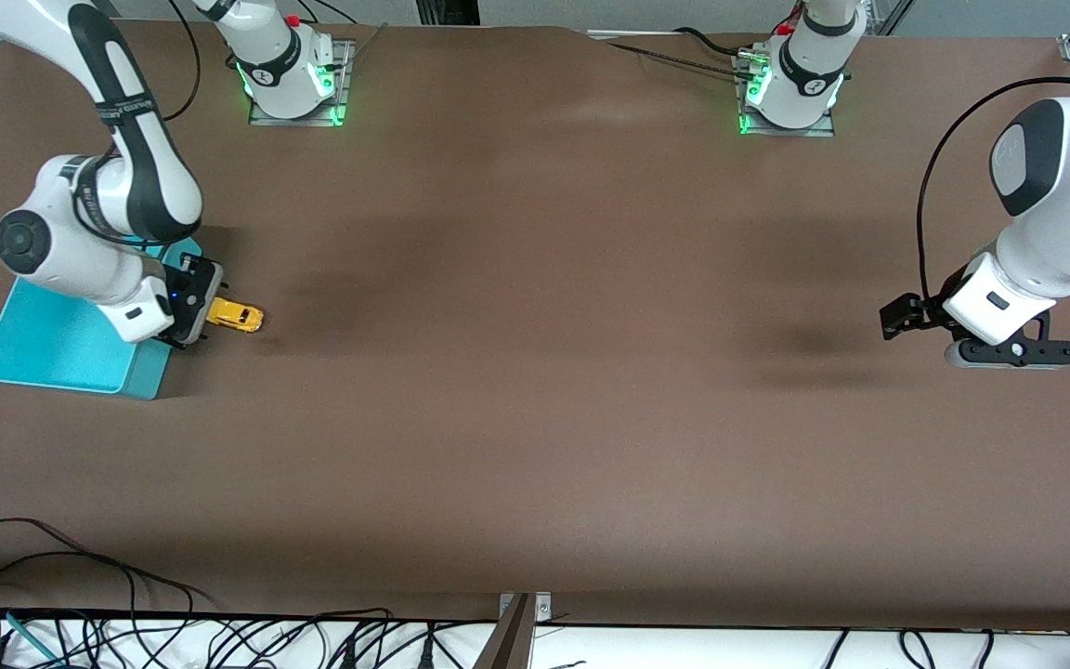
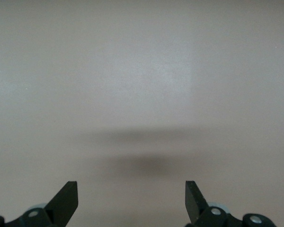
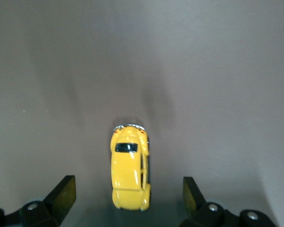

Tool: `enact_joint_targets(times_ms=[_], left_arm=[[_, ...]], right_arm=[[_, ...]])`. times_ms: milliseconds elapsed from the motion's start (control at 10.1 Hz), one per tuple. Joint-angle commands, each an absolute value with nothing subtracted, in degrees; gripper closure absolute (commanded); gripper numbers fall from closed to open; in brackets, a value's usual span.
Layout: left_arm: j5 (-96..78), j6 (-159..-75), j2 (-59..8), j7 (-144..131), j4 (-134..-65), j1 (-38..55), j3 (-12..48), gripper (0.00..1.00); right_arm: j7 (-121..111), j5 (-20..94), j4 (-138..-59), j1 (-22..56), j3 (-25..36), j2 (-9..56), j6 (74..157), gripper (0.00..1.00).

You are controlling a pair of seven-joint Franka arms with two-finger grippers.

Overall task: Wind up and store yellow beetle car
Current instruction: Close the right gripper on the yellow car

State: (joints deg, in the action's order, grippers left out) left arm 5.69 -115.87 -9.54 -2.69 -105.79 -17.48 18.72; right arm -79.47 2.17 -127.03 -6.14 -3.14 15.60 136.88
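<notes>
Along the bench edge nearest the front camera, cables [image 1: 126,632] are trailing off the brown bench top [image 1: 535,418], which is lying bare across its whole middle. Farther in, toward the right arm's end, the yellow car [image 1: 236,316] is sitting on its wheels on the bench, just beside the teal tray [image 1: 52,353] and not yet in it. The right gripper [image 1: 189,316] is hanging low at the tray's edge, still some way above the car; in its wrist view the fingers [image 3: 61,196] are standing spread with the car [image 3: 129,172] between them, ungripped. Judging by this, the pick-up for winding or storing is in hand; the next move is probably calling for closing squarely on the small rounded body. The left gripper [image 1: 1009,353] is waiting, fingers [image 2: 66,198] spread, over bare bench at the left arm's end. Both arm bases are standing along the farthest edge.
</notes>
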Motion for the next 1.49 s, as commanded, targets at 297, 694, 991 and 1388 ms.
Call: enact_joint_targets(times_ms=[297,694,991,1388], left_arm=[[4.22,-115.05,-9.14,-0.18,-105.82,-17.93,18.81,0.0],[4.22,-114.96,-9.14,-0.18,-105.73,-17.93,18.81,0.0],[4.22,-114.96,-9.14,-0.18,-105.73,-17.93,18.81,0.0],[4.22,-114.96,-9.14,-0.18,-105.82,-17.84,18.81,0.0]], right_arm=[[-87.25,2.46,-134.12,-6.77,-4.04,15.37,147.63,0.0],[-88.77,2.46,-134.21,-8.08,-4.04,19.85,152.48,0.0],[-89.47,2.55,-134.12,-8.44,-4.04,20.39,153.19,0.2],[-89.74,2.55,-133.86,-8.53,-4.13,17.33,150.05,0.88]])
